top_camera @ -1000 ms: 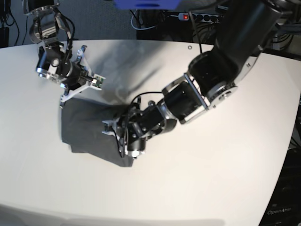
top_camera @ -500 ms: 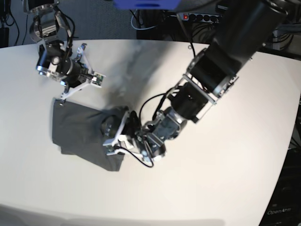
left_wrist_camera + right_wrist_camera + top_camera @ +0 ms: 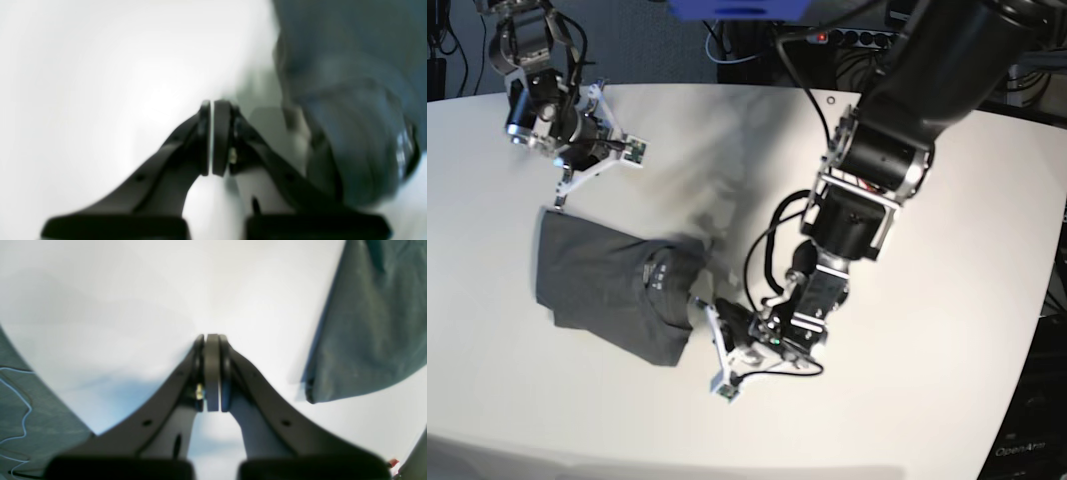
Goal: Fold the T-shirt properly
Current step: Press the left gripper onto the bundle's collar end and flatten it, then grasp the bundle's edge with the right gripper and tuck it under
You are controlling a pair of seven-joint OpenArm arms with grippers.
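Observation:
The T-shirt [image 3: 602,285] lies folded into a compact dark grey block on the left of the white table [image 3: 927,390], its small white label mark [image 3: 659,272] facing up. My left gripper [image 3: 720,388] is shut and empty, low over bare table just off the T-shirt's near right corner. In the left wrist view my left gripper [image 3: 211,106] has pads pressed together, with the T-shirt [image 3: 350,100] blurred to its right. My right gripper [image 3: 560,196] is shut and empty beside the far left corner. The right wrist view shows my right gripper [image 3: 212,340] over table, the T-shirt [image 3: 370,340] apart from it.
A power strip [image 3: 857,38] and cables lie behind the table's far edge, next to a blue object [image 3: 737,8]. The large left arm [image 3: 877,170] reaches over the table's middle. The table's curved edge runs along the right side [image 3: 1037,330].
My left gripper came off the T-shirt and swung to the near side onto bare table. The cloth now lies flat with the label showing. My right gripper drew back slightly from the corner.

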